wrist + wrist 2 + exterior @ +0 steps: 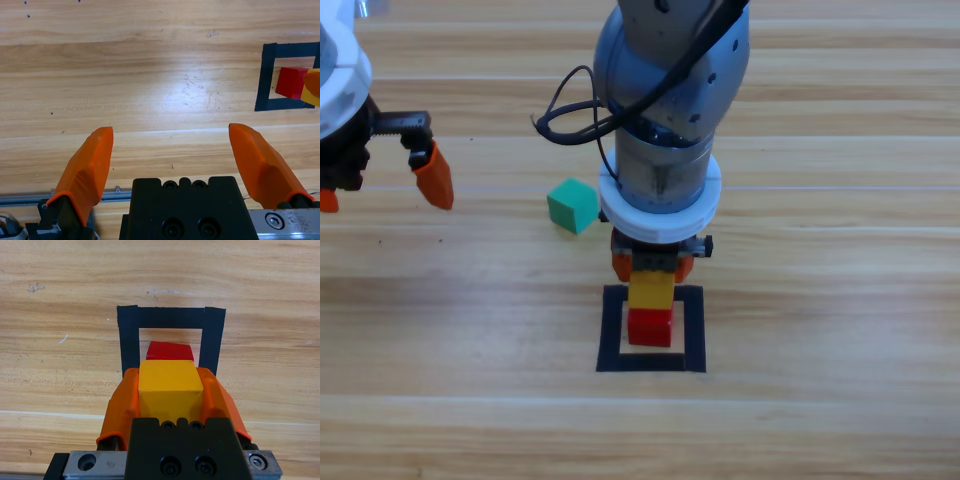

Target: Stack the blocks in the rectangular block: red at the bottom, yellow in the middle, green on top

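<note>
While the right end effector [170, 390] clamps the small matte yellow cube [651, 289] above the small red cube [650, 328] inside the black tape rectangle [612, 335], the left end effector [172, 142] waits spread open at the left edge, and the teal-green cube [572, 206] rests on the wooden tabletop [820, 420] nearby.

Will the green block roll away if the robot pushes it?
Probably not. The green block is a cube with flat faces and sits flat on the table, so it should slide or maybe tip, not roll. It looks small and stiff, likely light, so it may skid easily on the smooth wood.
</note>
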`<act>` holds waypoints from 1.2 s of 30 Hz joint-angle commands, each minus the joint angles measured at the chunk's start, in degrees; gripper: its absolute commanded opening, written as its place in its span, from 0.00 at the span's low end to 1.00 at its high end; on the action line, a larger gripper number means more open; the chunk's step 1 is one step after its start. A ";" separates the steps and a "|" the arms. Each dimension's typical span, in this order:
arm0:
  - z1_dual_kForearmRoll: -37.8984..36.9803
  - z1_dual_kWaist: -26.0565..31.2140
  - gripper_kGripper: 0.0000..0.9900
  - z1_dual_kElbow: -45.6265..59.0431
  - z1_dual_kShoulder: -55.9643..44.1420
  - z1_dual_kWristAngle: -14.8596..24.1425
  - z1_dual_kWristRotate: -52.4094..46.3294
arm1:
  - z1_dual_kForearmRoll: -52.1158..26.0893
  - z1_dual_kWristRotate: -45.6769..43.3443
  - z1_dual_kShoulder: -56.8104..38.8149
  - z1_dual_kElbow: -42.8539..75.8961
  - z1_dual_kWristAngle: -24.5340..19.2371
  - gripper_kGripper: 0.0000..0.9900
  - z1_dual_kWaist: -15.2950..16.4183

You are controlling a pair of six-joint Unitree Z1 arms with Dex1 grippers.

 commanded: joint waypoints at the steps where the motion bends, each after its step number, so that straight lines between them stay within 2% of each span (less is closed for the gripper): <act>1: -0.73 1.09 1.00 1.49 -0.32 -0.49 0.47 | 1.05 0.66 3.24 -0.09 -1.03 0.00 1.67; 36: -1.96 1.09 1.00 2.28 0.03 -0.57 0.55 | 1.32 0.31 5.08 -0.79 -1.03 0.00 1.76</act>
